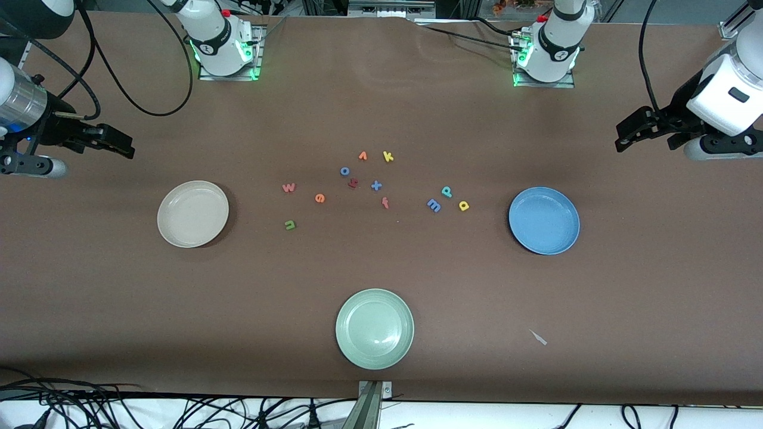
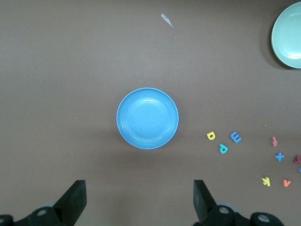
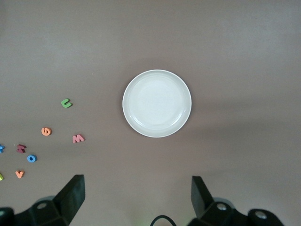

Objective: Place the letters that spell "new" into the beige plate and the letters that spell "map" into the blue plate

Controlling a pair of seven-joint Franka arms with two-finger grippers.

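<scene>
The beige plate (image 1: 192, 213) (image 3: 157, 103) lies toward the right arm's end with nothing in it. Beside it lie the pinkish-red w (image 1: 288, 187) (image 3: 78, 138), orange e (image 1: 320, 198) (image 3: 46, 132) and green n (image 1: 289, 224) (image 3: 66, 103). The blue plate (image 1: 543, 220) (image 2: 147, 118) holds nothing; the light blue m (image 1: 434, 205) (image 2: 235, 137), teal p (image 1: 446, 191) (image 2: 223, 149) and yellow a (image 1: 464, 206) (image 2: 211, 136) lie next to it. My left gripper (image 1: 621, 142) (image 2: 139, 197) hangs open over the table's left-arm end. My right gripper (image 1: 128, 149) (image 3: 138, 195) hangs open over the right-arm end.
A pale green plate (image 1: 374, 328) sits nearest the front camera. Mid-table lie spare letters: blue o (image 1: 344, 171), orange v (image 1: 363, 156), yellow k (image 1: 388, 157), a dark red letter (image 1: 353, 183), blue x (image 1: 376, 185), a pink letter (image 1: 385, 203). A paper scrap (image 1: 538, 337) lies near the green plate.
</scene>
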